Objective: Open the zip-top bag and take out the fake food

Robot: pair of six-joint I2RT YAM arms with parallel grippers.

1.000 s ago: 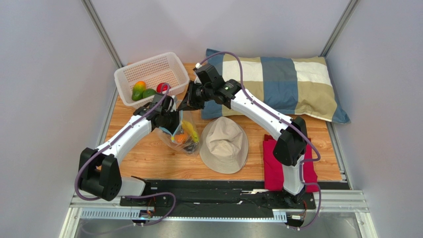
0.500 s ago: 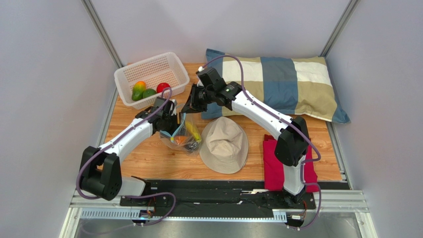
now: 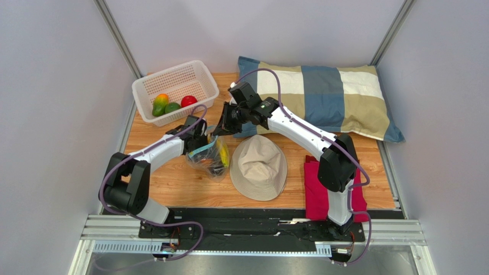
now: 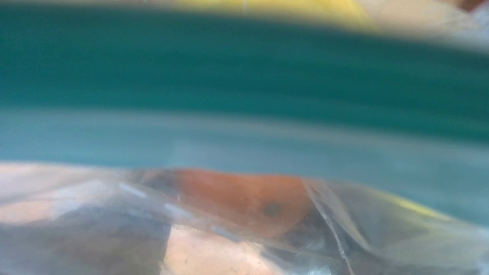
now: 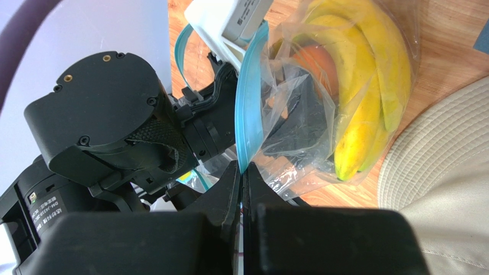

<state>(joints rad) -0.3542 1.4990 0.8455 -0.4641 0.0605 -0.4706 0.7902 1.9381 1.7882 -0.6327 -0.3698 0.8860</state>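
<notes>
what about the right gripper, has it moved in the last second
Yes, the right gripper has shifted towards the hat, away from the basket.

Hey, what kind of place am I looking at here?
Probably a robot test cell in a lab, not a home: left arm and right arm bolted to a metal rail, plain grey panel walls, and a wooden tabletop holding unrelated props, a pillow, a hat and a basket.
</notes>
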